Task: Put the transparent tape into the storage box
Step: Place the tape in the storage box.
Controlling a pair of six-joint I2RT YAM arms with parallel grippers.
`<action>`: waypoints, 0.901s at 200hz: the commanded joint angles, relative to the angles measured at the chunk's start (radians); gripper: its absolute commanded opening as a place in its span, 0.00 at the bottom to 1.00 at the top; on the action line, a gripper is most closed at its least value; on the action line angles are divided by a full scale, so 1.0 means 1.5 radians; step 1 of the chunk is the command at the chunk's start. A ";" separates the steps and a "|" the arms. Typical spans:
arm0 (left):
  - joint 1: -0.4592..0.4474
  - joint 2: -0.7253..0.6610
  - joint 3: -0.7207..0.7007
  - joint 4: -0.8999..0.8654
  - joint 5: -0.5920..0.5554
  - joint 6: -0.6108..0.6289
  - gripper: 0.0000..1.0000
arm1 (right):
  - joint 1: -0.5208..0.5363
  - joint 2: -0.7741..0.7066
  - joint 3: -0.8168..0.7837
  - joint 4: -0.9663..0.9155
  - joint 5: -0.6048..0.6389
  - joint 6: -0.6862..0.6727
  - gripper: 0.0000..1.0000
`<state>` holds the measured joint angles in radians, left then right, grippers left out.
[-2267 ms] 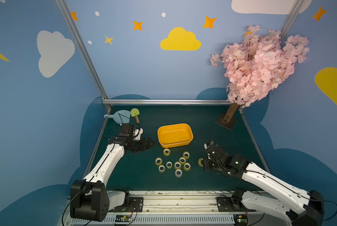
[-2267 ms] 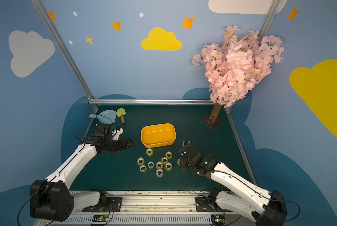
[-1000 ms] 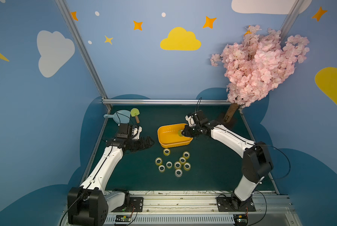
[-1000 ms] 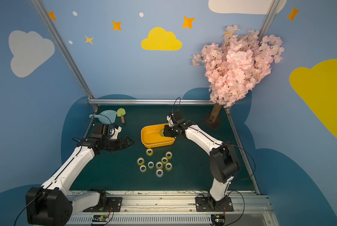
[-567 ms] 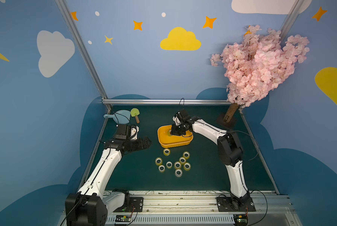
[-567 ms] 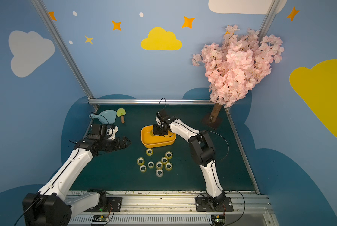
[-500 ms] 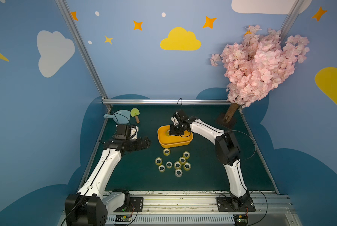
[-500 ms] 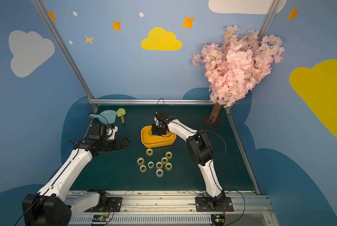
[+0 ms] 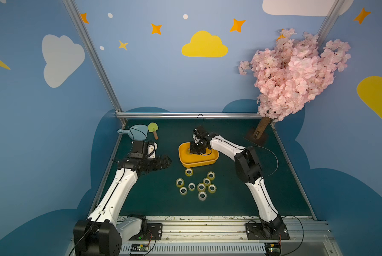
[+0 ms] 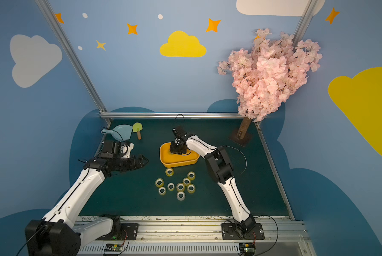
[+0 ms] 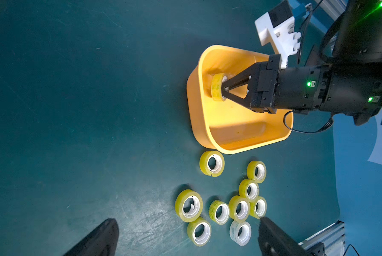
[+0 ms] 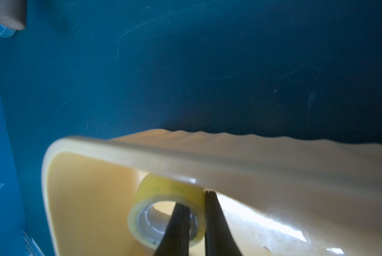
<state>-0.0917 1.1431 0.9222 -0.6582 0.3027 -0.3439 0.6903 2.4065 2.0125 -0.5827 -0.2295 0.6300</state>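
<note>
Dark green worktop (image 9: pixel 241 199) spreads under me and carries the orange-yellow storage box (image 9: pixel 199 164). My left fingers (image 9: pixel 164 163) hang spread and empty beside the storage box, not touching it. My right fingers (image 11: pixel 225 91) reach down into the storage box and pinch the wall of a transparent tape roll (image 12: pixel 168 188), which stands on edge near one corner. Nine loose rolls (image 9: pixel 201 187) lie clustered just in front of the storage box.

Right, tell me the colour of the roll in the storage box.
The roll is pale yellow; clearest in the left wrist view.
</note>
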 commanded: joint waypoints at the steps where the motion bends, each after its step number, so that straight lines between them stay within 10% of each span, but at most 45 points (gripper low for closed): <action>1: 0.003 -0.009 0.007 -0.009 0.010 0.004 1.00 | 0.007 0.011 0.017 -0.008 -0.007 0.014 0.00; 91: 0.002 0.002 0.003 -0.009 0.020 0.001 1.00 | 0.007 -0.047 -0.002 -0.011 -0.025 0.009 0.39; 180: -0.001 0.041 0.001 0.005 0.068 -0.006 1.00 | 0.006 -0.310 -0.214 -0.017 0.005 -0.044 0.37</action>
<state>-0.0917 1.1839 0.9222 -0.6563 0.3527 -0.3473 0.6983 2.0636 1.7851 -0.5945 -0.2401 0.6048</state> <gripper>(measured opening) 0.999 0.377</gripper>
